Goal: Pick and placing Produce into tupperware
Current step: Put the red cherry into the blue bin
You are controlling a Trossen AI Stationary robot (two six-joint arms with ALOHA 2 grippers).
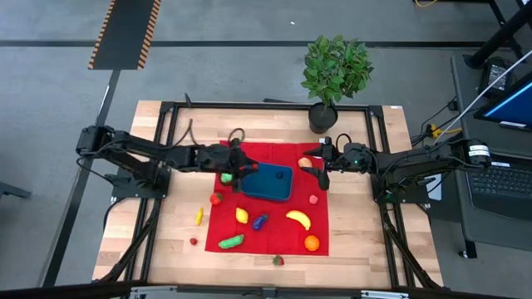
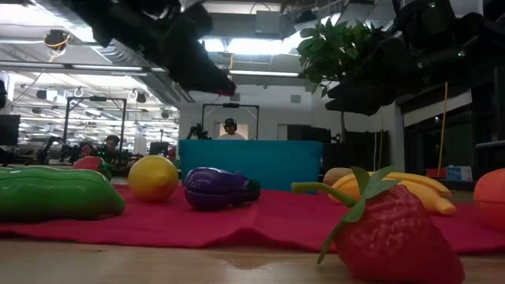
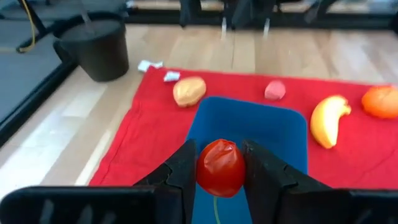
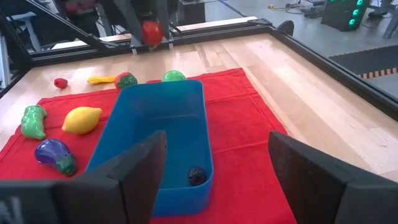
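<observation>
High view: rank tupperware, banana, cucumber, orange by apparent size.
1. Tupperware, clearly largest.
2-3. Banana and cucumber: similar length, not ranking them.
4. Orange, smallest.

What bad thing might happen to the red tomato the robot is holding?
The left claw holds the tomato over the near edge of the blue container, so a drop might hit the rim and roll onto the red cloth. The open right claw hangs just past the container's other end; the arms might bump.
</observation>
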